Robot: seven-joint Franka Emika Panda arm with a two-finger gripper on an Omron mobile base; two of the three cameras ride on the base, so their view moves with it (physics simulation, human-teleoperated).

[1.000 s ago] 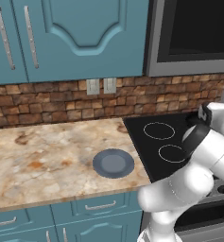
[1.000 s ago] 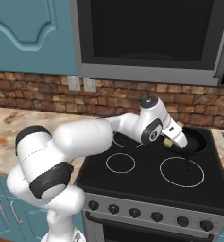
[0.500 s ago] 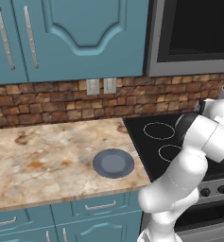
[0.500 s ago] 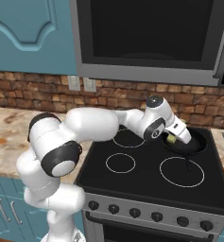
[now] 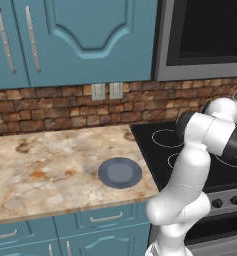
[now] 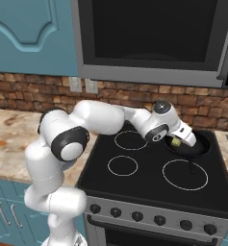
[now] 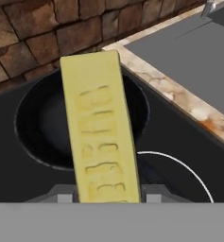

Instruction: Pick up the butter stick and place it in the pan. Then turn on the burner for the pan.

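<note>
The butter stick (image 7: 101,127), a pale-yellow bar, stands up between my fingertips in the hand view; in the right base view the butter stick (image 6: 175,142) is a small yellow spot at my hand. My gripper (image 6: 179,141) is shut on it, just over the left rim of the black pan (image 6: 201,145). That pan sits on the back right burner, its handle pointing to the front. Behind the bar in the hand view, the pan (image 7: 38,123) is a dark round hollow. My gripper (image 7: 104,196) is seen there as two grey tips flanking the bar's base.
A flat blue-grey plate (image 5: 120,172) lies on the granite counter (image 5: 50,170) left of the stove. Stove knobs (image 6: 137,215) line the front panel. A brick wall (image 6: 134,93) and a microwave (image 6: 149,33) stand behind and above the cooktop. Granite counter (image 7: 179,90) borders the stove's right side.
My hand has barely moved, still holding the butter stick over the pan's rim.
</note>
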